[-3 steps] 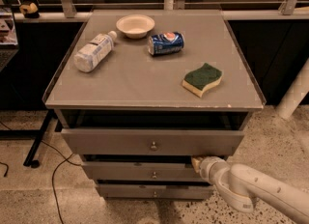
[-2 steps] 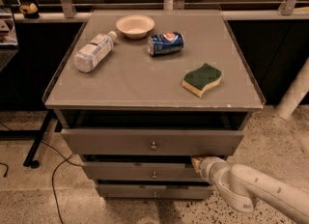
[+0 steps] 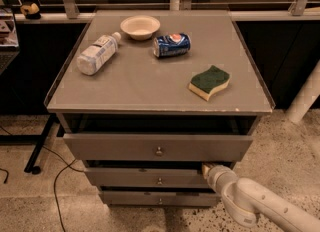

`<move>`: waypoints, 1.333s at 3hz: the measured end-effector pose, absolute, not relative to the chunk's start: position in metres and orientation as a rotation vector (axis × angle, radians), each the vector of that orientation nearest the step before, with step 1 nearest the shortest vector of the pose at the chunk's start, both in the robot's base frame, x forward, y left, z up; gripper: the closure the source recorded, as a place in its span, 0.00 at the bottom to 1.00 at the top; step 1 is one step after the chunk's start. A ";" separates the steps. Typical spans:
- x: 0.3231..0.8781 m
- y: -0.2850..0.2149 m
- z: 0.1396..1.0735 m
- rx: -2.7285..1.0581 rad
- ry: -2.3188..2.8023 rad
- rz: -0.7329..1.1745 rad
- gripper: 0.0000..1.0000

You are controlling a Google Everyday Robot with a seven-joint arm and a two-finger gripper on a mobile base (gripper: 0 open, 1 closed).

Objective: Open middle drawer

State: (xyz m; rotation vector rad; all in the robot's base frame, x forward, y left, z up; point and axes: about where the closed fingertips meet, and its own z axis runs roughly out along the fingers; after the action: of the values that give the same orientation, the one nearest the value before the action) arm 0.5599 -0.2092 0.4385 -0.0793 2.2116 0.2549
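Note:
The grey cabinet has three stacked drawers. The middle drawer [image 3: 125,178] has a flat grey front with a small round metal knob [image 3: 159,181]. Its front stands slightly forward, with a dark gap above it. My gripper [image 3: 207,169] is at the right end of that drawer's top edge, reaching into the gap under the top drawer [image 3: 110,147]. The white arm [image 3: 260,203] comes in from the lower right. The gripper's tip is partly hidden behind the drawer edge.
The bottom drawer [image 3: 130,198] sits below. On the cabinet top [image 3: 150,86] lie a plastic bottle [image 3: 96,54], a white bowl [image 3: 140,26], a blue can [image 3: 171,44] and a green-yellow sponge [image 3: 209,82]. A black cable [image 3: 57,186] runs on the floor at left.

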 end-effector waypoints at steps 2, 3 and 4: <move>0.564 -0.206 0.429 -0.085 2.255 0.251 1.00; 0.561 -0.208 0.424 -0.101 2.311 0.252 1.00; 0.562 -0.207 0.427 -0.102 2.311 0.252 1.00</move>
State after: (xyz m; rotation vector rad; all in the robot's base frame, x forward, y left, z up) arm 0.5616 -0.2074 0.4271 -0.1020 2.3109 0.2517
